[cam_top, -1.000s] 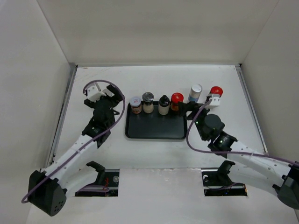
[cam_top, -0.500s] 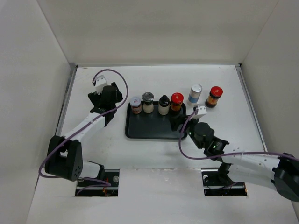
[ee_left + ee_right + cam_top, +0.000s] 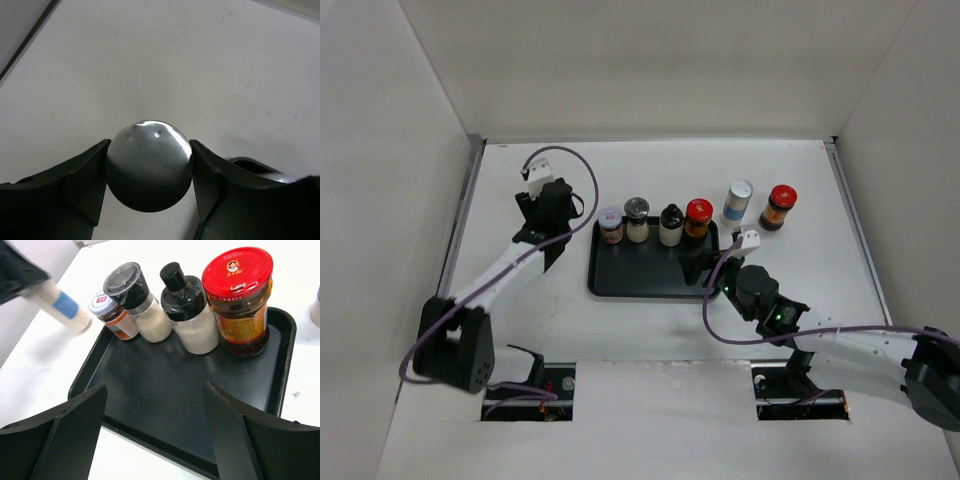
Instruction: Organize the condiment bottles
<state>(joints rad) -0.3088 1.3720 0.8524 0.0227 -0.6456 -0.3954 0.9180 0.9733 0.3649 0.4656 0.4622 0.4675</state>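
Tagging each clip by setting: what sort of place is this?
Probably a lab robot test cell, not a kitchen: plain white walls box in a white table, where condiment bottles stand on and beside a black tray.

white counter, flat black tray. standing on it, a red-capped jar, dark amber inside, with a yellow-and-red label; a black-capped bottle and a grey-lidded grinder, both beige inside; a small brown jar with a white lid marked red. the shaker in the black left hand is white with a blue band, silver on top. the right hand is black too.
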